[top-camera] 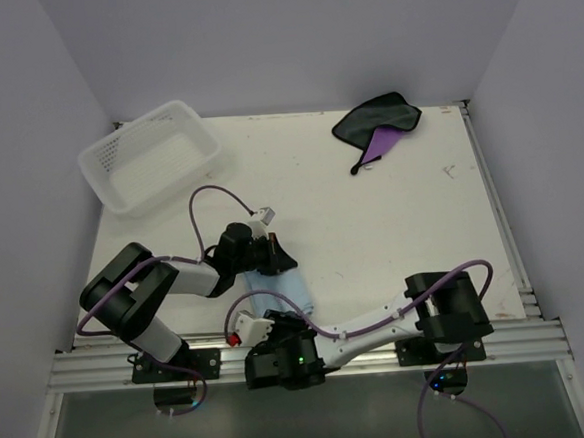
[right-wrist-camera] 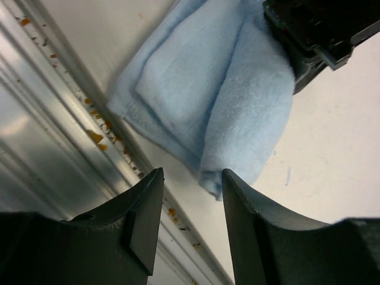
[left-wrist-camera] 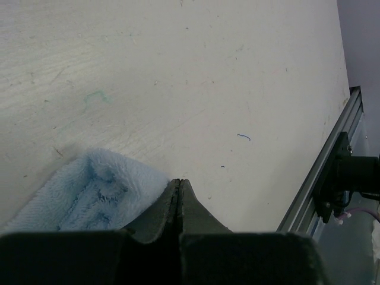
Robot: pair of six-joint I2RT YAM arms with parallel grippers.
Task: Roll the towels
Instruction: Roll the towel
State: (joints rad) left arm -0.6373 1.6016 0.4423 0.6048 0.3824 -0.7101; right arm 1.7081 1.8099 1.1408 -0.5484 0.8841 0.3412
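Just ahead of R tool [right-wrist-camera: 191,178], blue towel [right-wrist-camera: 214,89] lies folded.

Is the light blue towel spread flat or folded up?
Folded up. The light blue towel shows overlapping layers with a rounded folded edge, not one flat sheet; whether it is a full roll, cannot tell.

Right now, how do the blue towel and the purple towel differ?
Colour: the blue towel is light blue all over; the purple towel shows a dark grey face with a purple edge.
Place: the blue towel lies at the near edge of the table; the purple towel at its far edge.
Shape: the blue towel is folded in thick layers; the purple towel lies flatter.
Both are small soft cloths.
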